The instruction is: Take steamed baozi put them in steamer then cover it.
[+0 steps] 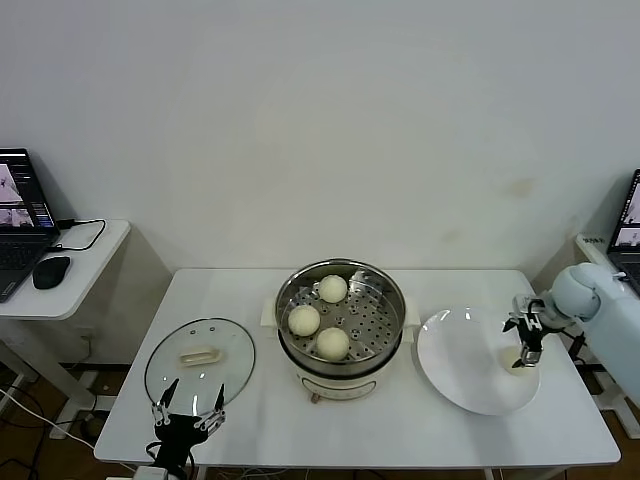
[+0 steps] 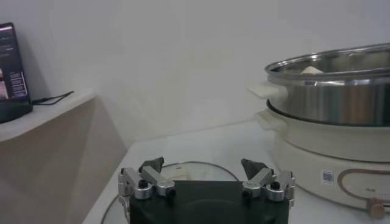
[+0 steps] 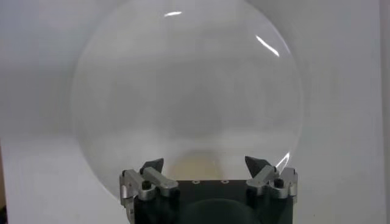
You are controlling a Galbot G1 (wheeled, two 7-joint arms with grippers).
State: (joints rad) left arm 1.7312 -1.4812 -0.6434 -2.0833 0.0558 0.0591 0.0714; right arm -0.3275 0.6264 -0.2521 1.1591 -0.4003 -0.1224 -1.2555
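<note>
Right gripper (image 1: 524, 352), jaws apart, hangs over the last baozi (image 1: 516, 364) on the plate (image 1: 460, 370) by the counter's right edge. Three buns (image 1: 304, 320) sit in the central steamer (image 1: 384, 330). The cover (image 1: 200, 360) lies near the front-left corner, its handle's long axis running left-right. Left gripper (image 1: 187, 405), fingers spread, waits at the front edge.

R gripper (image 1: 526, 346) pointed down, fingers spread, arm reaching in from right. L gripper (image 1: 188, 412) parked low at near-left, fingers spread, pointing forward.
</note>
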